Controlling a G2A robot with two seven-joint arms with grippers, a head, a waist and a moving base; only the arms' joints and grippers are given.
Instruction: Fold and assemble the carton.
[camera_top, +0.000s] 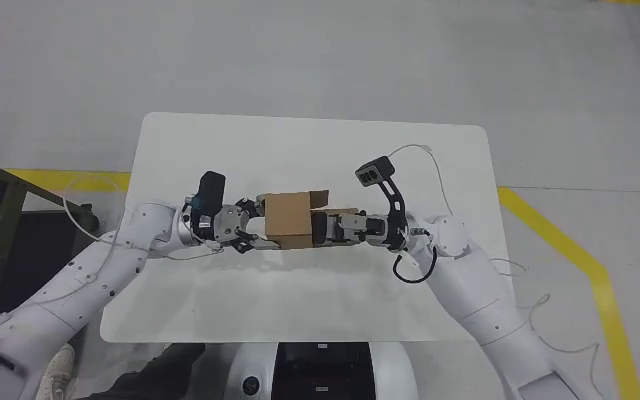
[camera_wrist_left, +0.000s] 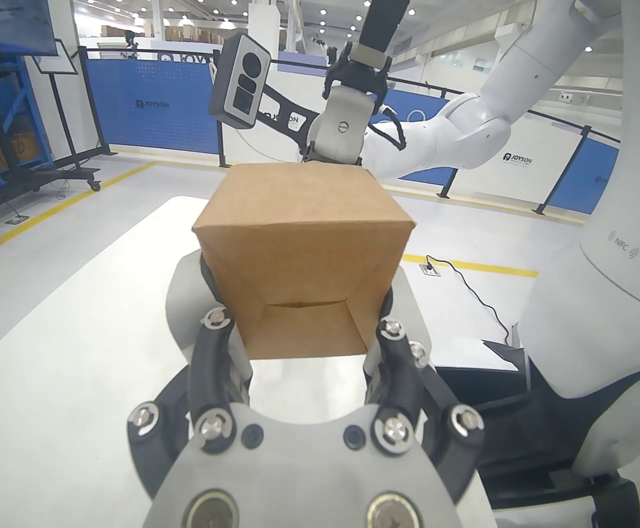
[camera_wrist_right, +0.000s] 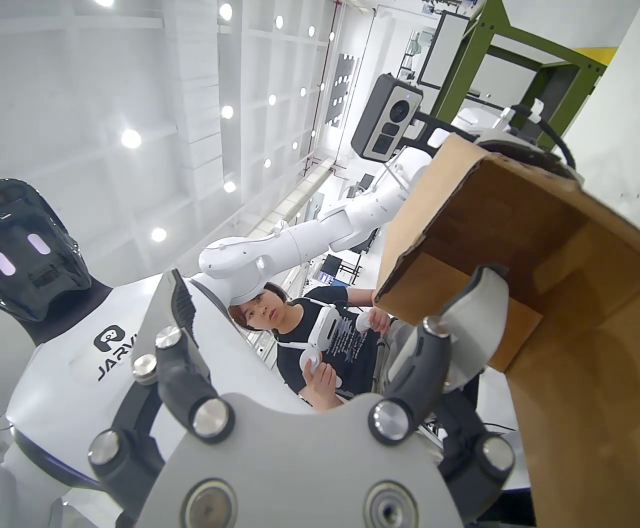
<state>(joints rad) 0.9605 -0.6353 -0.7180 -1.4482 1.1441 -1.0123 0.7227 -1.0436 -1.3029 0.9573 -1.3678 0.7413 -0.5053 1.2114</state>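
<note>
The brown cardboard carton (camera_wrist_left: 300, 240) is squared up, one end open. The left gripper (camera_top: 248, 227) is clamped on it, the right gripper (camera_top: 322, 226) is spread wide, one finger (camera_wrist_right: 480, 310) inside.

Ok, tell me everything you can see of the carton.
The carton is plain brown cardboard, squared up into a box, lying sideways between both arms over the white table. The left pincer clamps its folded-in end from both sides. The other end is open, one flap sticking out, with one finger of the open right pincer inside it.
</note>
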